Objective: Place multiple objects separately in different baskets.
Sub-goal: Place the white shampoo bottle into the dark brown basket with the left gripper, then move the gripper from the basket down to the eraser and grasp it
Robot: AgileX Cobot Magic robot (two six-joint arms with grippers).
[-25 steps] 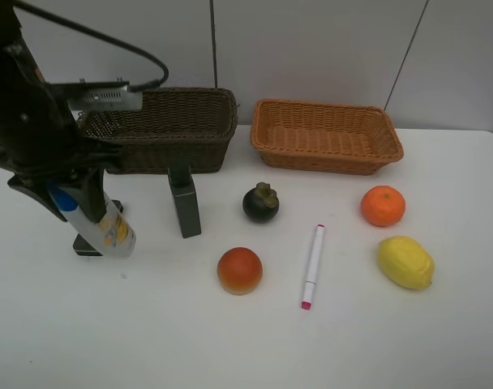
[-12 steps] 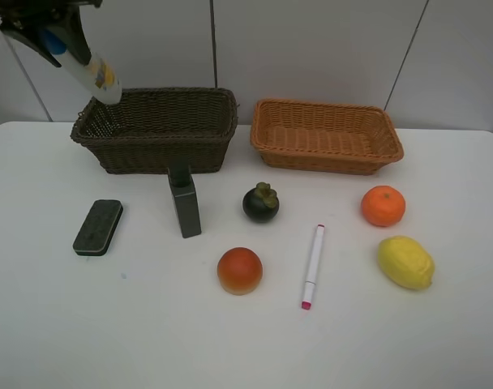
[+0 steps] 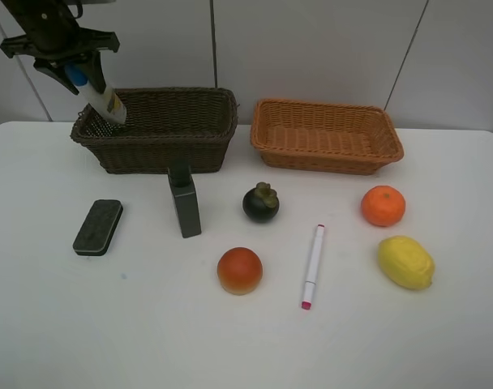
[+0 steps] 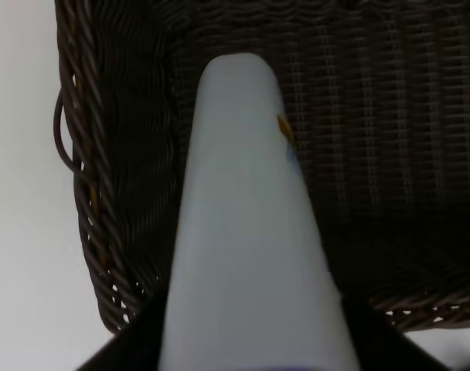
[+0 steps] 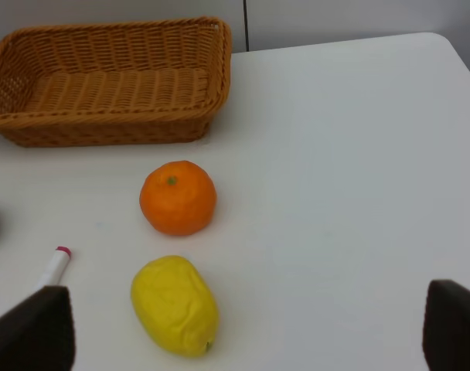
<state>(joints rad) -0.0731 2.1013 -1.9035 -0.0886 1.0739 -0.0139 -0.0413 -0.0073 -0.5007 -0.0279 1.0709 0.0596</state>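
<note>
My left gripper (image 3: 72, 74) hangs over the left end of the dark brown basket (image 3: 161, 142), shut on the white bottle (image 3: 96, 93) near its blue cap. The bottle (image 4: 250, 232) tilts down, its base inside that basket (image 4: 389, 154). My right gripper (image 5: 241, 328) is open and empty above the table, near the lemon (image 5: 175, 304) and the orange (image 5: 178, 197). It is outside the exterior view. On the table lie the dark flat block (image 3: 98, 227), box bottle (image 3: 184, 203), mangosteen (image 3: 261, 203), red-orange fruit (image 3: 239, 270), marker (image 3: 312, 266), orange (image 3: 383, 205) and lemon (image 3: 405, 262).
The light orange-tan basket (image 3: 327, 154) stands empty at the back, right of the dark one, and also shows in the right wrist view (image 5: 103, 127). A grey panelled wall runs behind both baskets.
The left gripper lifted the white bottle off the table beside the flat block, carried it up and back, and now lowers its base into the dark basket's left end.
</note>
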